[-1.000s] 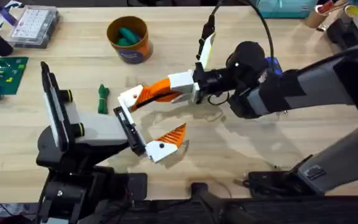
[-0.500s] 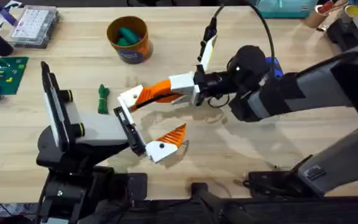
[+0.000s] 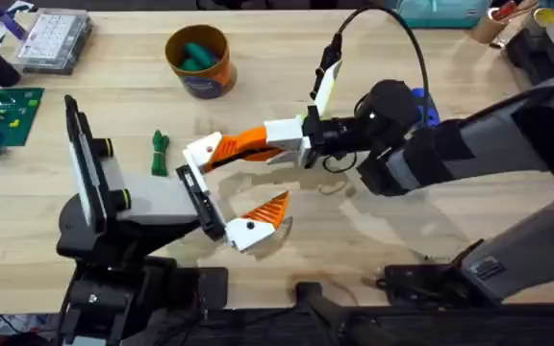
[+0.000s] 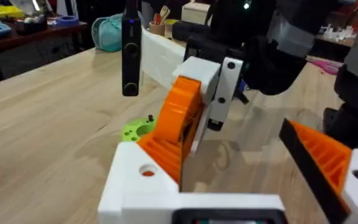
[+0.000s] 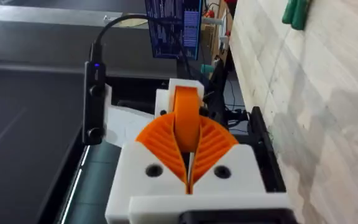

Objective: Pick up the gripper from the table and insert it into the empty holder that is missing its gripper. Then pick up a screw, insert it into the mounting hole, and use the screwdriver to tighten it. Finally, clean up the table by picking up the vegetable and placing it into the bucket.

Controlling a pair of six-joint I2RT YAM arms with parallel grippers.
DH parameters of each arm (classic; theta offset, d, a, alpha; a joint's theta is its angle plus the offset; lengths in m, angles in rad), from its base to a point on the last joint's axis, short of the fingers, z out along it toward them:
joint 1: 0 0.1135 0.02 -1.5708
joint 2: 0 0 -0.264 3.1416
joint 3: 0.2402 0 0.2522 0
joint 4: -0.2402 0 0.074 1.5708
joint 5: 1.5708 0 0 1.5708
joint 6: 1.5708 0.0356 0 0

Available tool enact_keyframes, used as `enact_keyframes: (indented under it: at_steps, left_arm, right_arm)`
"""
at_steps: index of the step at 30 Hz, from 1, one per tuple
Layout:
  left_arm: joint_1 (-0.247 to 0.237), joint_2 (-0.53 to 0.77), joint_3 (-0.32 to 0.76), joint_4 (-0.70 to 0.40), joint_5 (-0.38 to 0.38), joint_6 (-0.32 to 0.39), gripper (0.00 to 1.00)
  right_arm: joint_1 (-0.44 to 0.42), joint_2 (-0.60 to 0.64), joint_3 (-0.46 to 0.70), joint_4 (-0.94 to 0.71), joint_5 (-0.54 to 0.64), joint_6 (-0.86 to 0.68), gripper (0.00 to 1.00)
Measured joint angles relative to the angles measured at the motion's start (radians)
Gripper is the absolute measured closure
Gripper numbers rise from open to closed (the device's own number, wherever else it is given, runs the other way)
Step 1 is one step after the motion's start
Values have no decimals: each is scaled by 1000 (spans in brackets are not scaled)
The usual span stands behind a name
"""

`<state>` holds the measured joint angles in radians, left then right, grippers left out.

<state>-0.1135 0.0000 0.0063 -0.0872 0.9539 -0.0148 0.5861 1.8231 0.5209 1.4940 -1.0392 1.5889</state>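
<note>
Wooden table (image 3: 373,240), items on right side

The tabletop (image 3: 431,67) is pale wood with a plank grain. At eleven o'clock stands the orange bucket (image 3: 200,60) with a blue band, green pieces inside. At nine o'clock lies the dark green vegetable (image 3: 159,152). The right gripper (image 3: 229,150) is white with orange ribbed pads. The holder (image 3: 246,231) is white, its wedge orange.

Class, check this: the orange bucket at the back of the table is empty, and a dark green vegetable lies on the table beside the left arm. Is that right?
Not quite. The overhead view shows the bucket holds green pieces, so it is not empty. The vegetable does lie on the table beside the left arm.
</note>
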Motion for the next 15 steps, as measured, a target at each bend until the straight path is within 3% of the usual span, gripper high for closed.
enact_keyframes:
  at_steps: [9, 15]
  left_arm:
    - [6, 0, 0, 1, -15, -12, 13]
    - [7, 0, 0, 3, -23, -1, 13]
  right_arm:
    - [-2, -13, 80, -155, -41, -32, 992]
    - [-4, -12, 99, -171, -58, -49, 992]
